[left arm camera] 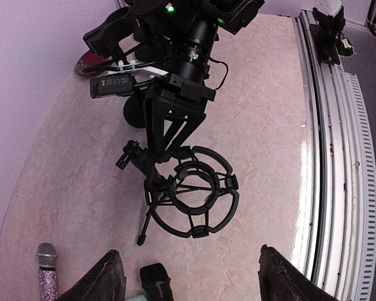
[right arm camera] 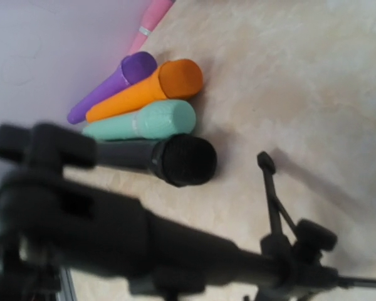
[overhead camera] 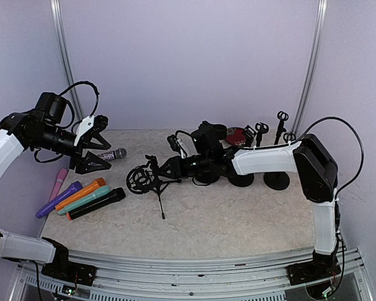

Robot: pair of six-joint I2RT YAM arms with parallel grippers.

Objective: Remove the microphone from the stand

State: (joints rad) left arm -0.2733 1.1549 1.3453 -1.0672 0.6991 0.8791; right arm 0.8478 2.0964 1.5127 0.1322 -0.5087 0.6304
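A glittery purple microphone with a silver head (overhead camera: 113, 154) lies on the table, also low left in the left wrist view (left arm camera: 47, 263). My left gripper (overhead camera: 97, 145) hangs open and empty above it, fingers wide apart (left arm camera: 191, 285); the microphone lies outside the left finger. The black tripod stand with an empty round shock-mount ring (overhead camera: 141, 179) (left arm camera: 194, 197) is tilted over the table. My right gripper (overhead camera: 175, 166) (left arm camera: 169, 141) is shut on the stand's joint. In the right wrist view the stand (right arm camera: 175, 251) is a blurred black bar.
Pink (overhead camera: 57, 184), purple (overhead camera: 57, 199), orange (overhead camera: 81, 192), teal (overhead camera: 88, 200) and black (overhead camera: 97, 204) microphones lie together at the left. Round-based stands (overhead camera: 241, 180) (overhead camera: 277, 180) with clips and a red disc (overhead camera: 237, 135) stand at the back right. A metal rail (left arm camera: 329, 157) runs along the near edge.
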